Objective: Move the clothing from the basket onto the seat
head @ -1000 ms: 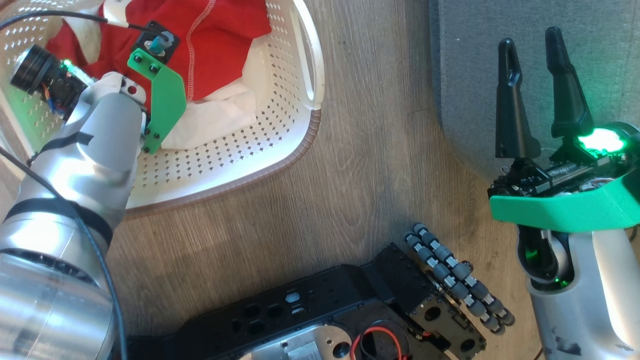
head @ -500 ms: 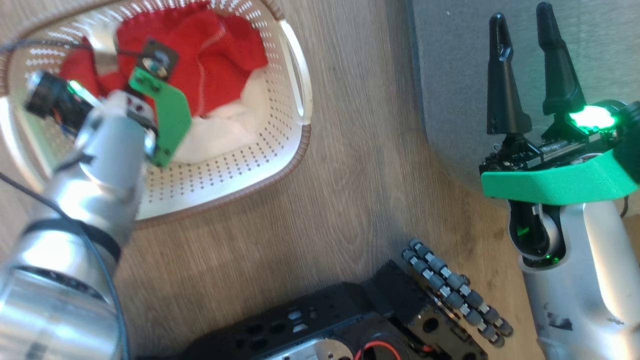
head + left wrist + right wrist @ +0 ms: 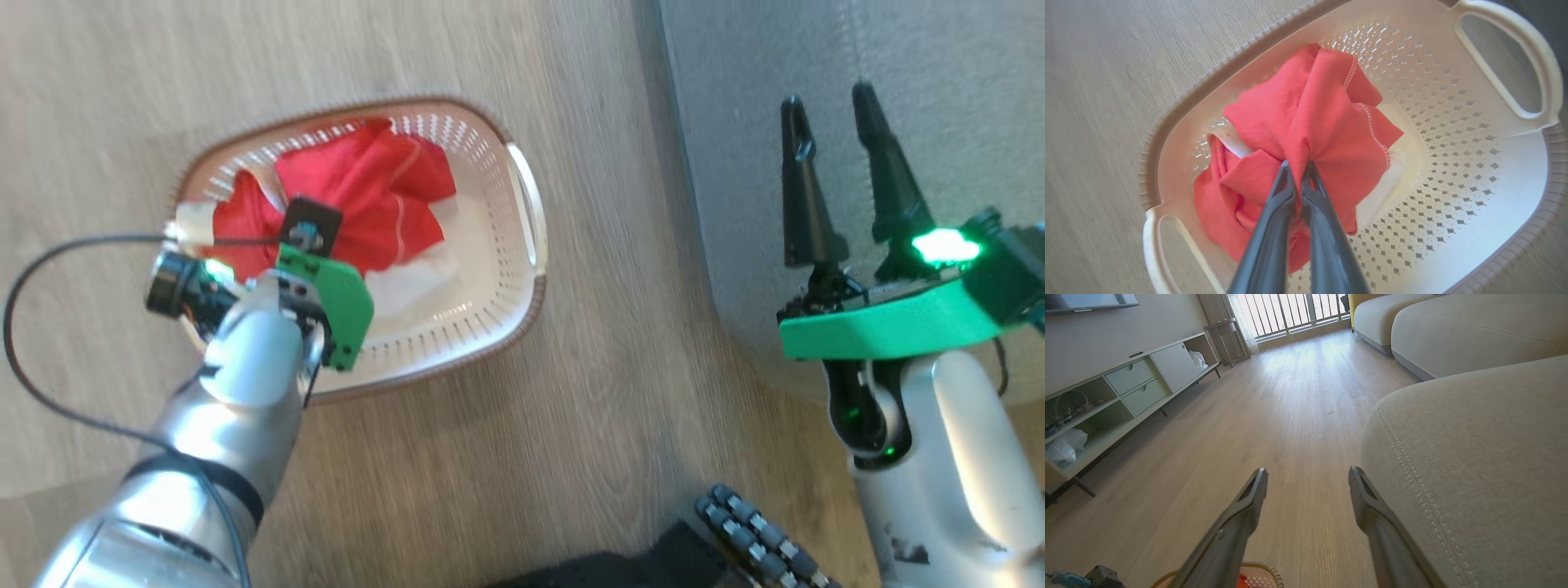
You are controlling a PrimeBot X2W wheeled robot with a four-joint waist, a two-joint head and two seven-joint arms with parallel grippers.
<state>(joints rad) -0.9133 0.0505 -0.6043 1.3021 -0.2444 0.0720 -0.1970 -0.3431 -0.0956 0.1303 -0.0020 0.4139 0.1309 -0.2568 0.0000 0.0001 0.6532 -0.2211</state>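
Note:
The clothing (image 3: 1323,122) is red fabric with white stitching, bunched in the cream perforated basket (image 3: 1551,134) over a patch of white cloth (image 3: 1396,171). My left gripper (image 3: 1298,165) is shut on a raised fold of the red clothing near its middle. From the head view the basket (image 3: 522,302) stands on the floor with the clothing (image 3: 367,196) inside and my left wrist (image 3: 326,294) over it. The grey seat (image 3: 816,49) lies to the right. My right gripper (image 3: 826,94) hangs open and empty above its edge. The right wrist view shows that gripper (image 3: 1307,471) beside the seat (image 3: 1474,457).
Wooden floor (image 3: 571,408) lies between basket and seat. A black cable (image 3: 49,269) loops left of my left arm. The robot base's roller wheel (image 3: 759,539) sits at the bottom. A low cabinet (image 3: 1126,388) and a second sofa (image 3: 1453,326) stand farther off.
The head camera has pulled up and back, so the whole basket now shows, smaller. The left gripper stays shut on the red fabric, which is gathered up toward it. The right gripper stays open.

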